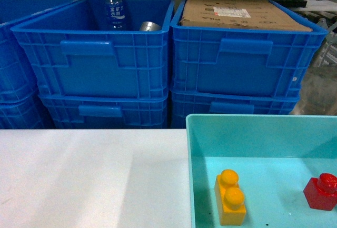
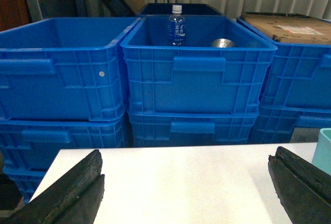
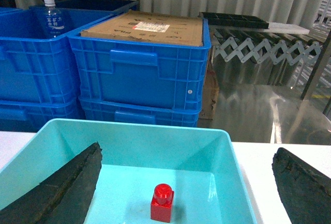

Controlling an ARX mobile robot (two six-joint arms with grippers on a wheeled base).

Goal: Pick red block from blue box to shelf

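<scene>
While the right gripper [image 3: 186, 193] is held wide open above the blue box [image 3: 217, 146], the red block [image 3: 162, 202] is seen standing on the box floor between its two fingers, not touched by them. An orange brick [image 1: 230, 196] is kept nearby. The left gripper [image 2: 186, 193] is spread open over the white table [image 2: 181, 177].

The left hand [image 2: 186, 193] hangs over the white table [image 2: 181, 177] with its two black fingers [image 2: 72, 193] spread wide. Behind the table stand stacked blue ribbed crates [image 2: 196, 79]; the middle top one holds a water bottle [image 2: 176, 25] and a metal can [image 2: 223, 43]
</scene>
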